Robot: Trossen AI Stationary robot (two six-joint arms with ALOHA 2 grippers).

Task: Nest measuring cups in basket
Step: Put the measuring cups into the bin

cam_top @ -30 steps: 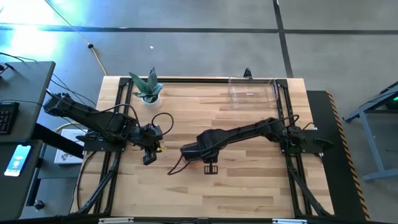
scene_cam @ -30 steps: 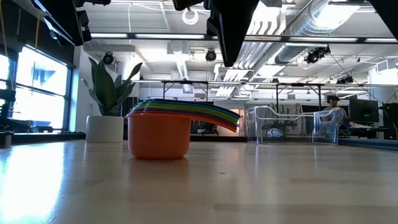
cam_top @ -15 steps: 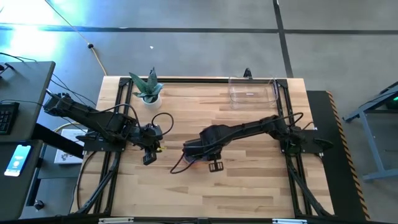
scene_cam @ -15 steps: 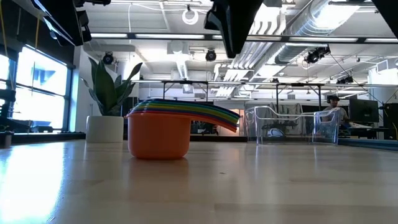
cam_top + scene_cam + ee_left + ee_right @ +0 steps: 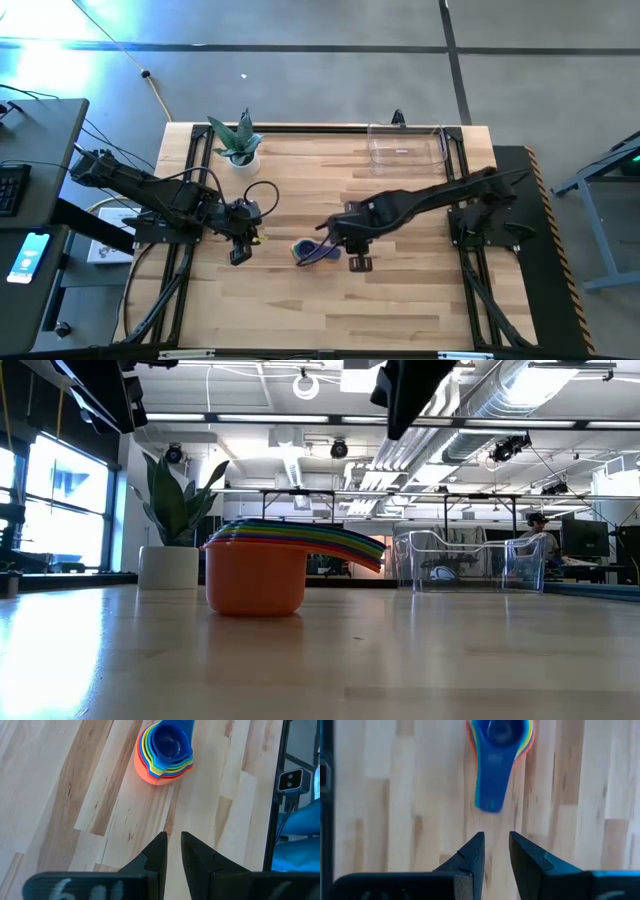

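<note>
Measuring cups (image 5: pixel 312 251) nested in one stack on the desk (image 5: pixel 400 300), well apart from the basket (image 5: pixel 405 146). Both pincers (image 5: pixel 170 851) (image 5: pixel 493 851) slightly parted, gripping nothing.

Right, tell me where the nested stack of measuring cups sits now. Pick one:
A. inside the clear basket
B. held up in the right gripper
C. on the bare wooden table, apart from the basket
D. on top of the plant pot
C: the measuring cups rest on the table near its middle, while the clear basket stands apart at the far edge, and the right gripper holds nothing.
</note>
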